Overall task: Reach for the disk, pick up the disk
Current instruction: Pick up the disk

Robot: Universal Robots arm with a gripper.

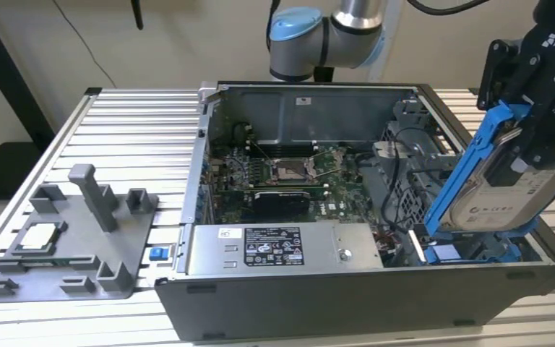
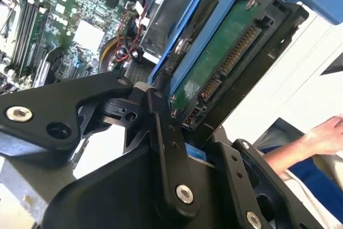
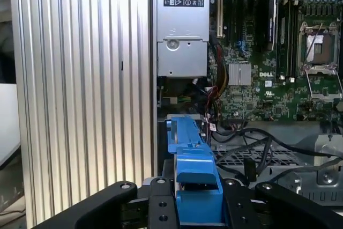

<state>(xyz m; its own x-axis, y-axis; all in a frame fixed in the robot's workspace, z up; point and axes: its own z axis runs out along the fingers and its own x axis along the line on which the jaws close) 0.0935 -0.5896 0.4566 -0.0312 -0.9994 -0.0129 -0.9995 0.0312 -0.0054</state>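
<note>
The disk (image 1: 505, 194), a silver drive with a white label in a bright blue bracket, hangs tilted on edge above the open computer case at the exterior view's right. My gripper (image 1: 536, 137) is shut on its upper part. The lower end of the disk is just above the case's corner bay. In the second wrist view the disk (image 2: 225, 52) shows its green circuit board and connectors, clamped between my black fingers (image 2: 163, 148). The blue bracket (image 3: 194, 170) of the disk sits between my gripper's links (image 3: 197, 210) in the first wrist view.
The open case (image 1: 355, 303) holds a motherboard (image 1: 287, 173), a power supply (image 1: 277, 249), cables and a fixed blue bay (image 1: 451, 253). A grey fixture (image 1: 66, 246) with a small square chip (image 1: 37, 237) lies on the slatted table. A person's hand (image 2: 327, 132) is nearby.
</note>
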